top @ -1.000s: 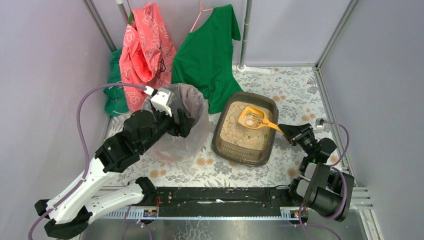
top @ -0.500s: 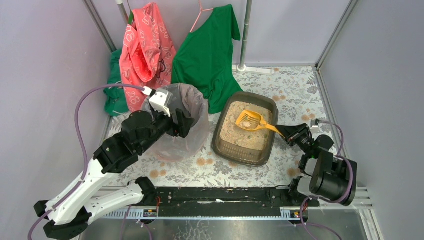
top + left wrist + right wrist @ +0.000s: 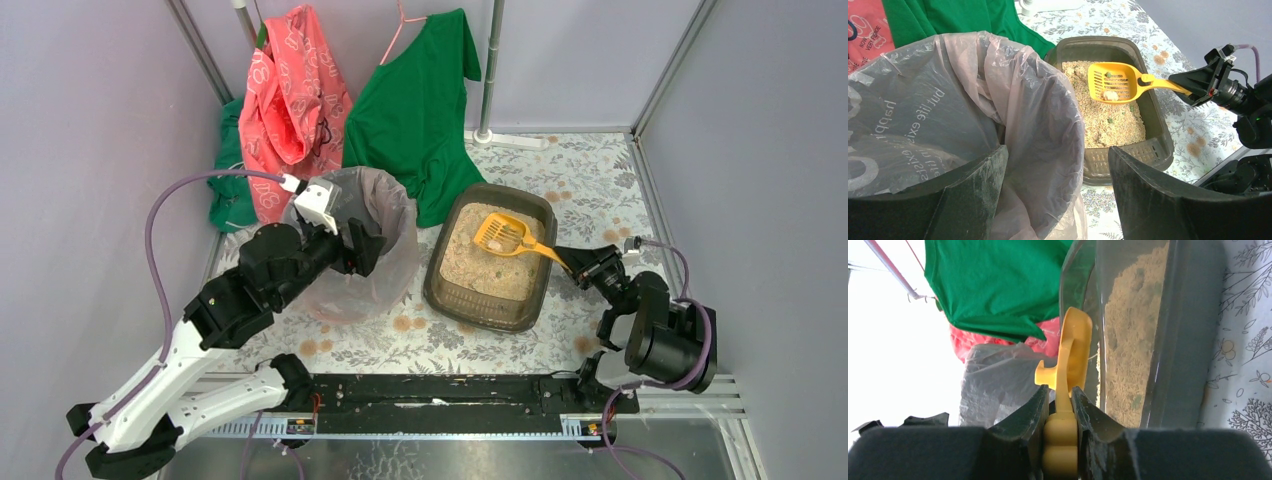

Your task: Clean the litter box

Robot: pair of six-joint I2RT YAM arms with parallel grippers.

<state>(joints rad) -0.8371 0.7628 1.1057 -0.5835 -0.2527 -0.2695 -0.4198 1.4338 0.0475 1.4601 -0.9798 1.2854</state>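
The litter box [image 3: 480, 312], a dark tray with beige litter, sits right of centre; it also shows in the left wrist view [image 3: 1128, 160] and the right wrist view [image 3: 1188, 340]. My right gripper [image 3: 570, 265] [image 3: 1060, 390] is shut on the handle of the yellow slotted scoop [image 3: 503, 234] [image 3: 1113, 82] [image 3: 1075, 347]. The scoop is held just above the litter with a pale clump [image 3: 1109, 94] in it. My left gripper [image 3: 372, 245] [image 3: 1057, 150] is open, its fingers either side of the rim of the round bin with a clear bag liner [image 3: 385, 200] [image 3: 948, 100].
A green shirt [image 3: 415, 110] and a pink garment [image 3: 290, 100] hang at the back, the shirt draping to the litter box's far left corner. A pole stand [image 3: 487, 130] is behind the tray. Grey walls close in on both sides.
The scoop dipped toward the litter, then rose back slightly over the tray's far part. The right arm's elbow shifted right. The left arm has hardly moved.
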